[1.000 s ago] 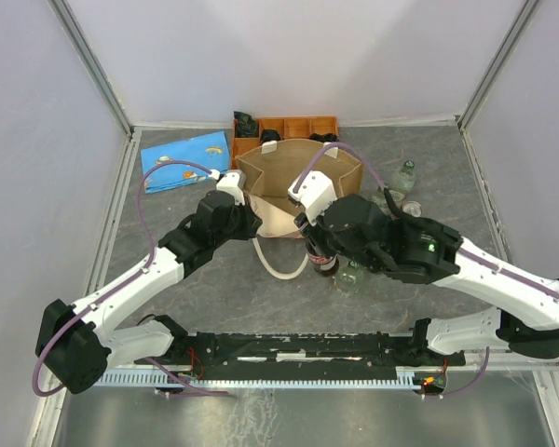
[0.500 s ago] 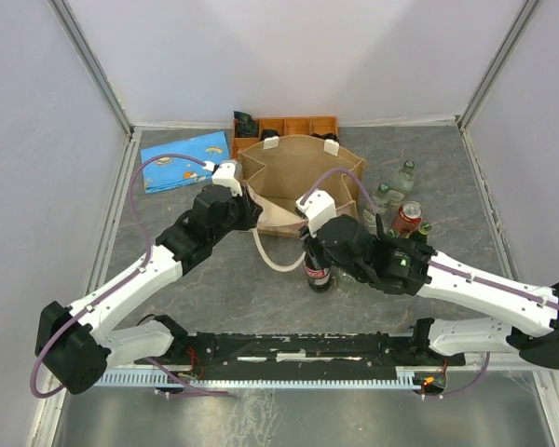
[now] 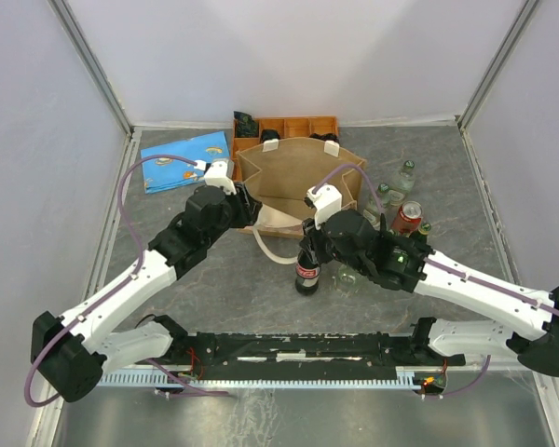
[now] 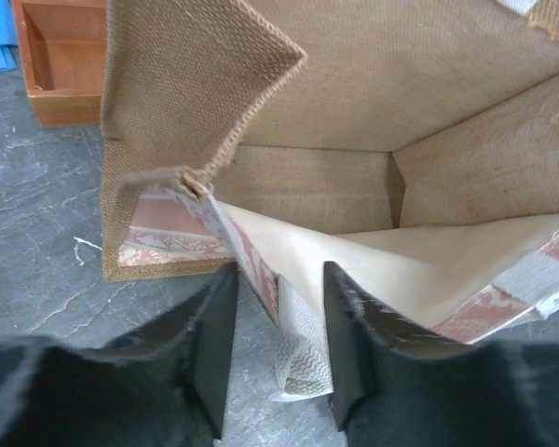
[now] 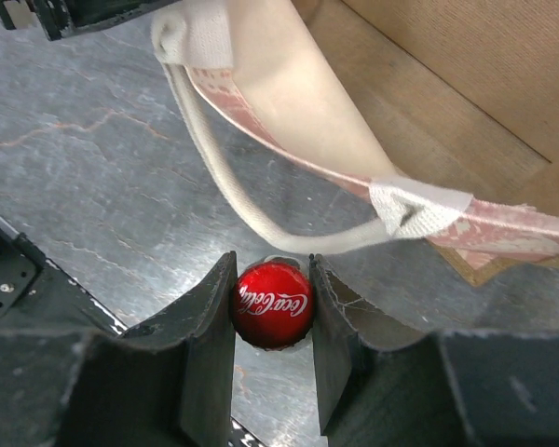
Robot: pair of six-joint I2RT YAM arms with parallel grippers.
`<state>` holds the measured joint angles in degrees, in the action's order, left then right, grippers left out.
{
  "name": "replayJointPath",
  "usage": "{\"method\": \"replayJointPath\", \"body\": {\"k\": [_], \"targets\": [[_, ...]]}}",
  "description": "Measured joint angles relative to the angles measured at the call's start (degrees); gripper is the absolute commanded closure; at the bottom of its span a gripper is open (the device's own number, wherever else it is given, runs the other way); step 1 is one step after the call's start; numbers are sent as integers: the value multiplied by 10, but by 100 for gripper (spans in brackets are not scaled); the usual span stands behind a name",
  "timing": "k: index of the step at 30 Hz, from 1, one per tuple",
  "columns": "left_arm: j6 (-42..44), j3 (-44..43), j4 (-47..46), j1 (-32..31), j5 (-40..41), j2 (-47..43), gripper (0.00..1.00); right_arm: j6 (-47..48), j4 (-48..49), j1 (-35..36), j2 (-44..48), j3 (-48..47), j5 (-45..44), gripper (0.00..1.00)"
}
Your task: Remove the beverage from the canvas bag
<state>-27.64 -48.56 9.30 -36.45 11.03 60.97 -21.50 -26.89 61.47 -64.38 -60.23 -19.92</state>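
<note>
The tan canvas bag (image 3: pixel 298 177) stands open at the back middle, its near wall folded down and outward. A cola bottle (image 3: pixel 306 273) with a red cap (image 5: pixel 271 304) stands upright in front of the bag, outside it. My right gripper (image 3: pixel 311 244) is shut on the cap (image 5: pixel 271 307). My left gripper (image 3: pixel 245 203) is at the bag's near left corner. In the left wrist view its jaws (image 4: pixel 279 358) stand apart around the folded wall's edge and a white tab (image 4: pixel 307 363). The bag's inside (image 4: pixel 354 84) shows bare fabric. A cream handle (image 5: pixel 233 177) loops out from the bag's near rim.
An orange compartmented tray (image 3: pixel 293 124) stands behind the bag. A blue patterned cloth (image 3: pixel 182 160) lies at the back left. A red can (image 3: pixel 408 216) and clear bottles (image 3: pixel 405 174) stand right of the bag. A clear glass item (image 3: pixel 347 277) sits beside the cola bottle.
My right gripper has lowered the cola bottle in front of the bag. My left gripper has stayed at the bag's corner, shifting slightly.
</note>
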Motion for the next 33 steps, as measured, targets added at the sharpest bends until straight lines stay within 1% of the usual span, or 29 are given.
{"method": "replayJointPath", "body": {"k": [5, 6, 8, 9, 10, 12, 13, 17, 18, 19, 23, 27, 29, 33], "targets": [[0, 2, -1, 0, 11, -18, 36, -3, 45, 0, -2, 22, 25, 100], [0, 2, 0, 0, 13, -21, 32, -2, 51, 0, -4, 26, 31, 100], [0, 3, 0, 0, 15, -26, 21, 2, 61, 0, -10, 28, 35, 100], [0, 3, -1, 0, 17, -27, 13, 3, 65, 0, -12, 28, 37, 100], [0, 4, -1, 0, 20, -29, 1, 4, 67, 0, -13, 28, 38, 100], [0, 6, -1, 0, 23, -32, 1, 9, 71, 0, -16, 28, 43, 100], [-1, 7, -1, 0, 24, -34, 1, 13, 75, 0, -18, 28, 45, 97], [-2, 12, 0, 0, 24, -40, 1, 21, 78, 0, -21, 28, 49, 73], [-2, 12, 0, 0, 25, -42, 1, 23, 78, 1, -21, 27, 49, 64], [-2, 13, 0, 0, 25, -44, 1, 24, 76, 3, -21, 26, 48, 57], [-2, 15, 1, 0, 30, -55, 1, 33, 62, 17, -25, 16, 42, 39], [-2, 15, 3, 0, 37, -61, 1, 41, 56, 30, -30, -6, 28, 24], [-2, 16, 5, 0, 40, -63, 1, 44, 53, 34, -31, -15, 21, 19], [-1, 19, 11, 0, 40, -69, 1, 52, 39, 36, -31, -39, -2, 14]]}}
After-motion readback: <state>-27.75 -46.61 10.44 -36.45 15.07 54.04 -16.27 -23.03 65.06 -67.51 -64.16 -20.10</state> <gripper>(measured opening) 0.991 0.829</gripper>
